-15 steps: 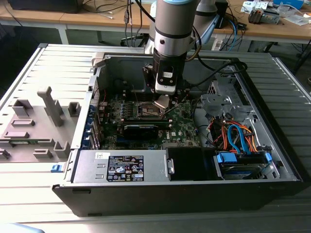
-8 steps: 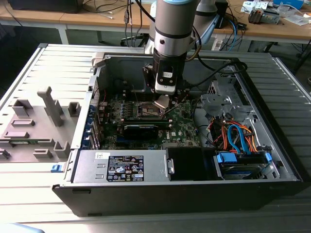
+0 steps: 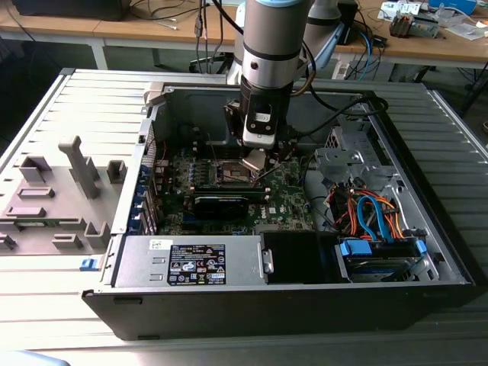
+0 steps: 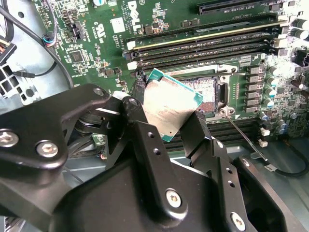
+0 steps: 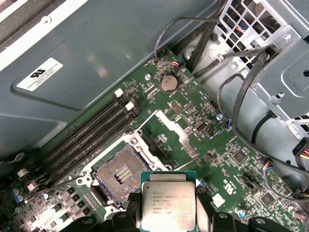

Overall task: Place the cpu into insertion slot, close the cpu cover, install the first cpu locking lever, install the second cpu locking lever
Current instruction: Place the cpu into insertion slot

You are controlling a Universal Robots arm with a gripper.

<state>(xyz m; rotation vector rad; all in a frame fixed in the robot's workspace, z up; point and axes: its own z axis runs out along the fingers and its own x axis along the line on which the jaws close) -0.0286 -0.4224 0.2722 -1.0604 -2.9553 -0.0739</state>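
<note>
Okay, the claw (image 4: 169, 113) was clamped on the chip (image 4: 171, 108), one black finger (image 4: 137, 104) on each of two opposite edges, with the silver top facing the camera in both wrist views. The chip was tilted and held above the green board (image 3: 290, 191), not seated. In the exterior view it hung near the socket (image 3: 231, 174), at about 1 o'clock from it.

The socket (image 5: 120, 174) lay uncovered, its pin field showing in the first wrist view. The cover frame (image 5: 183, 140) was swung open just beside it, the board visible through its window. A thin locking lever (image 4: 246, 137) stuck out loose next to the socket in the second wrist view. Long black memory slots (image 5: 87, 137) ran alongside the socket.

In the exterior view the open computer case (image 3: 305, 301) lay on its side on the grey slatted desk (image 3: 46, 305). The power supply (image 3: 191, 263) sat at about 7 o'clock from the socket, and the blue and orange cables (image 3: 377, 221) at about 4 o'clock. Grey holder blocks (image 3: 69, 183) stood on the desk at 9 o'clock from the case.
</note>
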